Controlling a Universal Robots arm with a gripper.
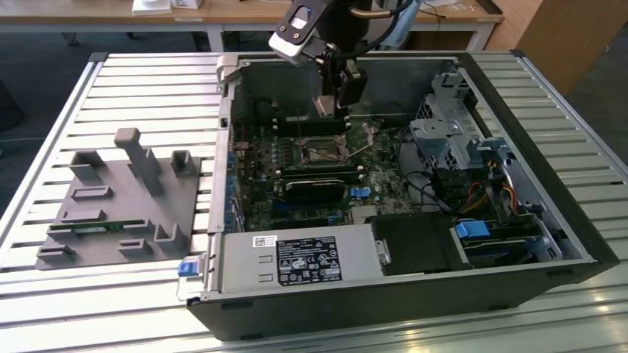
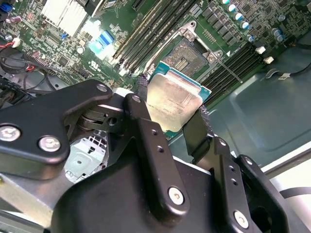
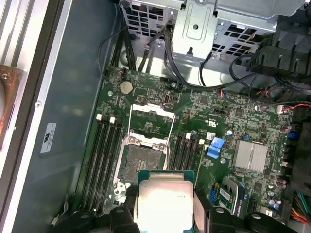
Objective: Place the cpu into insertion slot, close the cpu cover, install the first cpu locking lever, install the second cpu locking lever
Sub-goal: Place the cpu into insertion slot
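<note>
1. Scene. An open computer case (image 1: 393,220) lies on its side on a slatted metal desk (image 1: 147,88). A grey fixture (image 1: 118,198) stands on the desk at the exterior view's left, just beside the case. The green motherboard (image 3: 218,111) lies flat on the case floor.

2. End effector. The end effector (image 1: 330,103) reaches down into the case and hangs above the motherboard. In the second wrist view, its two black fingers (image 2: 141,90) pinch the cpu (image 2: 176,103) by opposite edges.

3. Cpu. The dull silver top of the cpu faces the wrist cameras. The chip is held clear of the board and sits tilted in the second wrist view. In the first wrist view, the cpu (image 3: 165,199) lies just beside the insertion slot (image 3: 141,162) and covers one of its edges.

4. Insertion slot. The insertion slot (image 2: 187,57) sits between two banks of memory slots (image 3: 104,145), and its dark contact field is exposed.

5. Cpu cover. The cpu cover (image 3: 151,106) stands folded open on the side of the slot away from the cpu, towards a coin cell (image 3: 126,87). The green board shows through its window.
</note>
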